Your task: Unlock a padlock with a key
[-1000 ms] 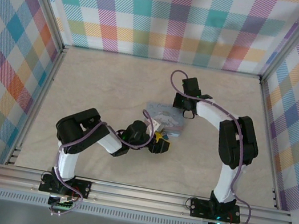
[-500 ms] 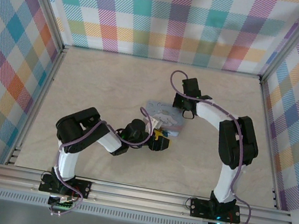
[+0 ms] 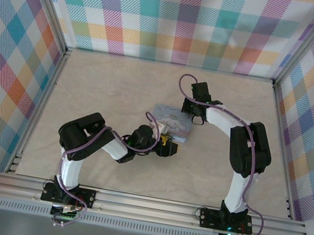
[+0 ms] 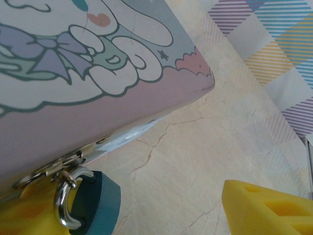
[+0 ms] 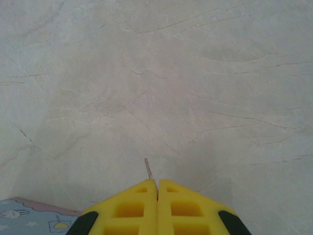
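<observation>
Broadly, the desk [image 3: 107,90] is pale marble, with the light-blue tin [image 4: 73,73] lying flat near its middle. From the tin's hasp hangs the padlock [image 4: 95,205], shackle threaded through, dark body against one of my left fingers [image 4: 269,208], which are spread apart and grasp nothing. My right fingers [image 5: 142,208] are clenched on the key [image 5: 148,169], a thin sliver poking past the tips above bare desk beside the tin. I judge the lock hard, light and free to swing, so I'd pinch its flat body. The key looks stiff but slick and may twist.
</observation>
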Robot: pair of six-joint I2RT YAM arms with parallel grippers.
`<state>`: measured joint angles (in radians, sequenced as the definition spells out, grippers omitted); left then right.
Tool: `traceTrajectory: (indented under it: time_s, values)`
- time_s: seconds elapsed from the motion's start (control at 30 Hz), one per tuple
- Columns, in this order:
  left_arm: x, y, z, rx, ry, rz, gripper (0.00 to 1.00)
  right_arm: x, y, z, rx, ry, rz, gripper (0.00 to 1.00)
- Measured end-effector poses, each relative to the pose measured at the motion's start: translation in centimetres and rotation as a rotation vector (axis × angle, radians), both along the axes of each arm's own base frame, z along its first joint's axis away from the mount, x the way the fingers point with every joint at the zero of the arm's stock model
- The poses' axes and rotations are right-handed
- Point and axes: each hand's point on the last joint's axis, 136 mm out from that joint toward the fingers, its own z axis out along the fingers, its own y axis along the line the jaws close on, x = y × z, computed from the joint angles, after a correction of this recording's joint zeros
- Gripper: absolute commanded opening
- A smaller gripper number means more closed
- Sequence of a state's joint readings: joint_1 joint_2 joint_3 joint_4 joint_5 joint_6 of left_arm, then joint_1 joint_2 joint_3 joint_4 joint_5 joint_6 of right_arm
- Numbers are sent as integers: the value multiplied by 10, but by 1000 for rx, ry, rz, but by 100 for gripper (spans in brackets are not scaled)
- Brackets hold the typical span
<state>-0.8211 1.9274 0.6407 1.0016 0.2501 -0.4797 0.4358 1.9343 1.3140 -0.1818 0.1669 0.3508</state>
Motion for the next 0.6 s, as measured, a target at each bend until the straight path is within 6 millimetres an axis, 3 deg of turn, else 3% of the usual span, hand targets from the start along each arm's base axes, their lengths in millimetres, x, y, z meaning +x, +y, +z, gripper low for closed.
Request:
traceTrajectory:
  time_s: [0.43, 0.6]
  values:
    - [4, 0, 2, -32, 3, 20, 73, -7, -12, 3, -31, 3, -26, 0]
    - [4, 0, 2, -33, 3, 21, 72, -13, -29, 23, -33, -10, -55, 0]
